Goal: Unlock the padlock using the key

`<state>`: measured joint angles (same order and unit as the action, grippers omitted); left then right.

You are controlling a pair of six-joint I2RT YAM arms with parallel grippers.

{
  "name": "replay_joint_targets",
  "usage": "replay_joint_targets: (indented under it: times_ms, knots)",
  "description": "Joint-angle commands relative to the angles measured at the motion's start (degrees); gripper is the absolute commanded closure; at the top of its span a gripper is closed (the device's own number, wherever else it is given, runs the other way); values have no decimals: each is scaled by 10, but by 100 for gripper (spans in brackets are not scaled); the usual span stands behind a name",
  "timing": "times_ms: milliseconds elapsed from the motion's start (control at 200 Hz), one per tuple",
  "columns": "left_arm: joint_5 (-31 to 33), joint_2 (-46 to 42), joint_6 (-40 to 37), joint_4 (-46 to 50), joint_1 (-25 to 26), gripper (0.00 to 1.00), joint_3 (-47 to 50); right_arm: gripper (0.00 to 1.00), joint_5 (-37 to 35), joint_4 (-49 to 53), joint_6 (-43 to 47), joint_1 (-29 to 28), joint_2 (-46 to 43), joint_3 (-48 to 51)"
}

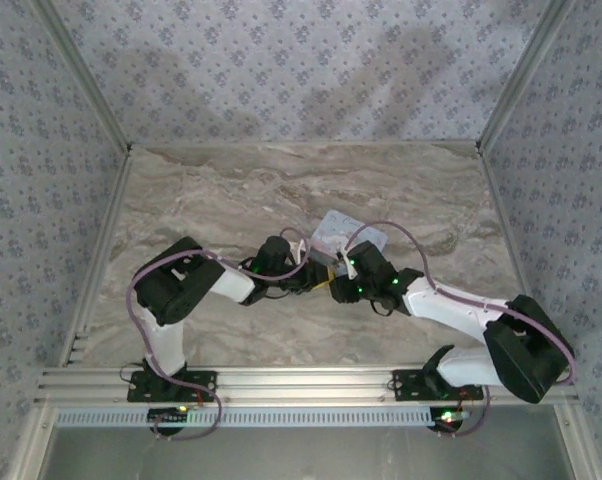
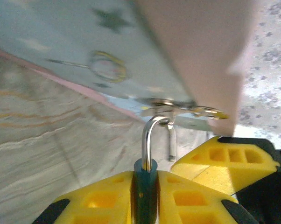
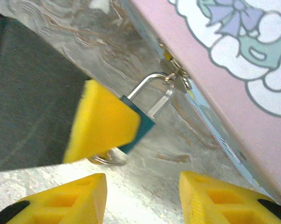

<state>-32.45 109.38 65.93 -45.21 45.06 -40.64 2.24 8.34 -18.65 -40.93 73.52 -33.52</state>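
Observation:
The small teal padlock [image 2: 145, 169] sits between the yellow fingers of my left gripper [image 2: 145, 182], which is shut on its body. Its metal shackle [image 2: 150, 135] hooks through the hasp of the tin box [image 2: 84, 42], and one leg [image 2: 171, 142] hangs free of the body. In the right wrist view the padlock [image 3: 141, 127] pokes out from behind the left finger [image 3: 103, 123]. A metal ring [image 3: 108, 159] shows at its lower end, while the key's blade is hidden. My right gripper [image 3: 143, 182] stands open just below, holding nothing.
The pale blue and pink cartoon tin [image 1: 346, 237] lies mid-table with both grippers [image 1: 326, 275] crowded at its near-left corner. Marble tabletop [image 1: 231, 190] stretches around it, bounded by patterned walls [image 1: 41, 180]. A right fingertip [image 2: 224, 158] sits close beside the padlock.

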Motion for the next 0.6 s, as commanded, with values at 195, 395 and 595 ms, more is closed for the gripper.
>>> replay_joint_targets:
  times_ms: [195, 395, 595]
  knots:
    - [0, -40, -39, 50, 3, 68, 15, 52, -36, -23, -50, 15, -20, 25]
    - [9, -71, -63, 89, 2, 60, 12, 52, -39, -11, -50, 45, -13, 6]
    - [30, -109, -82, 127, 2, 60, 13, 53, -30, -6, -32, 84, 11, -25]
